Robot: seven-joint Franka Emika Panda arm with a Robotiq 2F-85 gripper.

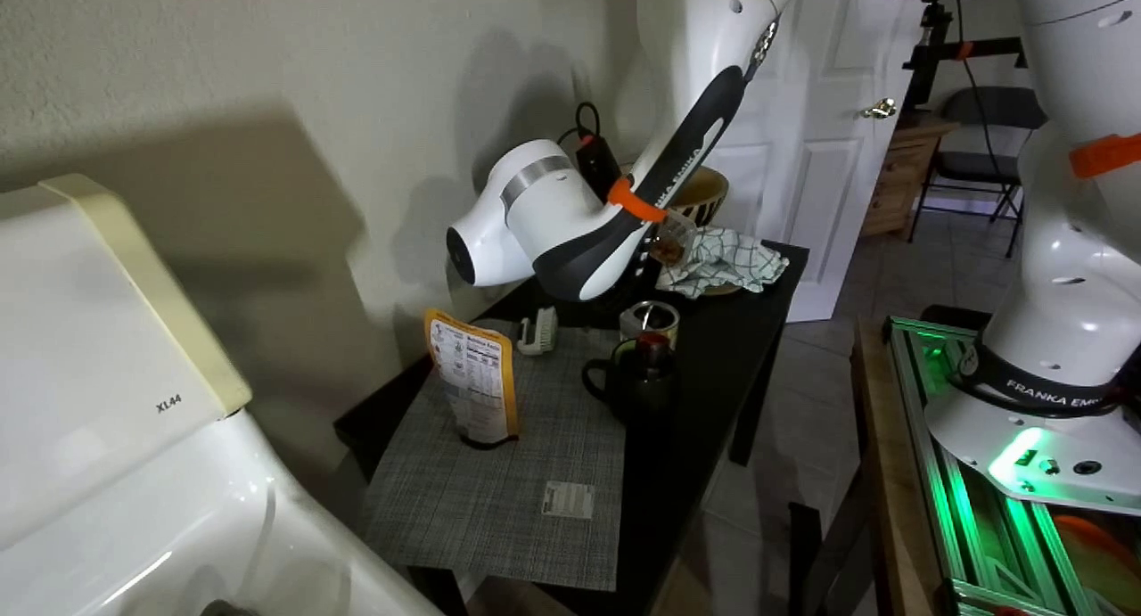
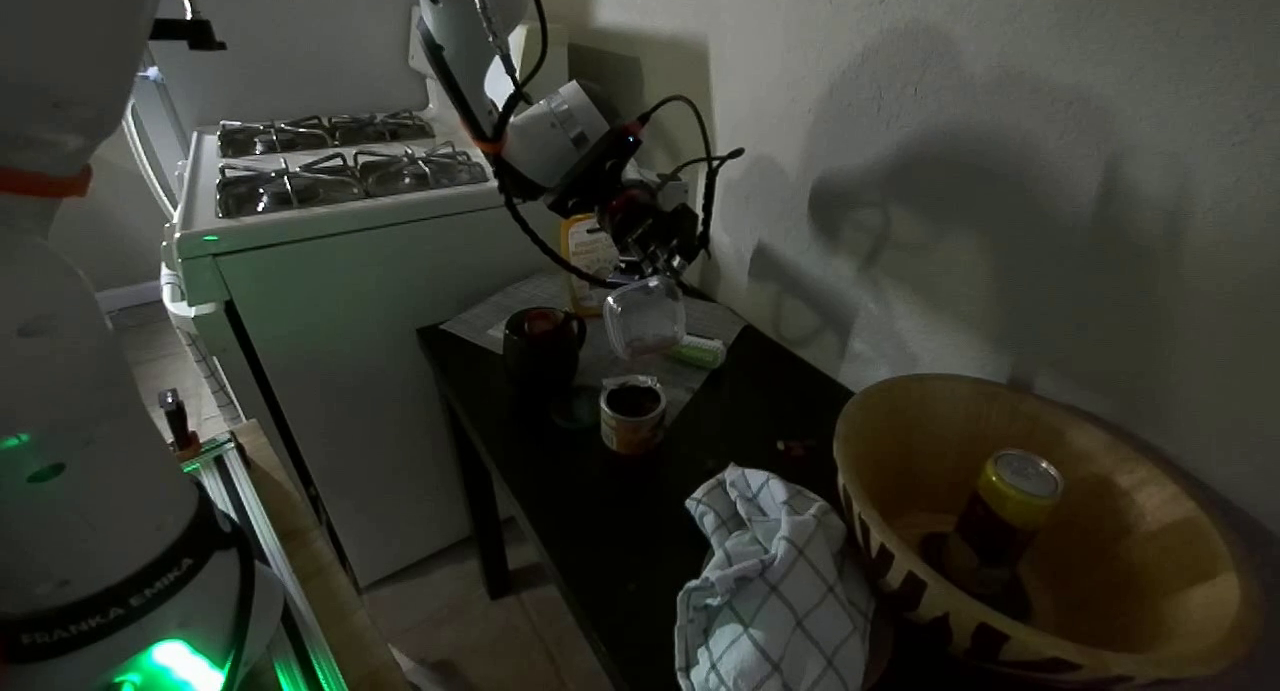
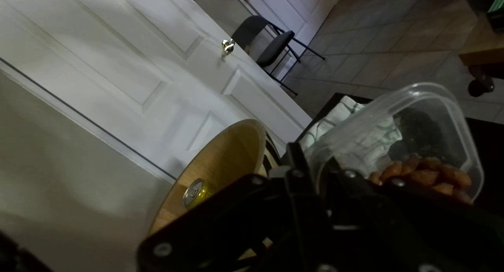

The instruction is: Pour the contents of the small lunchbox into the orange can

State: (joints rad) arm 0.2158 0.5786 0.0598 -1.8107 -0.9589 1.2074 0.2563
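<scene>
One clear, tilted lunchbox (image 2: 645, 318) holds orange-brown pieces (image 3: 429, 175), the pincer (image 3: 314, 161) closed on its wall.

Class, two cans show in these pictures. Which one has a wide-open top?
The orange can on the black table: its top shows a broad dark opening. The yellow can inside the tan bowl has a silver lid covering its top.

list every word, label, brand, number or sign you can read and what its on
"FRANKA EMIKA": robot base
"EMIKA", letters before it unclear: robot arm
"XL44": stove's back panel
"Nutrition Facts": pouch
Too small or blurred: other pouch print, placemat tag, print on orange can
</scene>
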